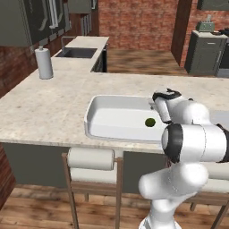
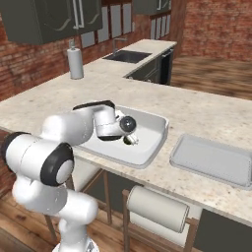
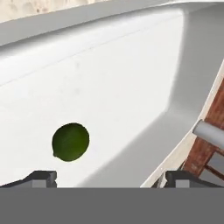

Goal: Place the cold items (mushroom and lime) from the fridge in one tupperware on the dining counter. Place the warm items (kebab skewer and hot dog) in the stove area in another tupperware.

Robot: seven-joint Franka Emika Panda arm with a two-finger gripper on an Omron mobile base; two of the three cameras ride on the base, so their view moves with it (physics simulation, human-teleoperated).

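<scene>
From left to right on the counter (image 1: 40, 112) I count 1 paper towel roll (image 1: 44, 63), 1 white tupperware (image 1: 100, 117) with 1 lime (image 1: 150, 122) lying on its floor, and 1 grey tupperware (image 2: 216, 160) further right, apart from the first. 2 stools (image 1: 91, 159) stand below the counter edge. My pincer (image 3: 107, 177) hangs just above the white tupperware with its 2 tips spread wide, holding nothing; the lime rests free just beyond my tips.
</scene>
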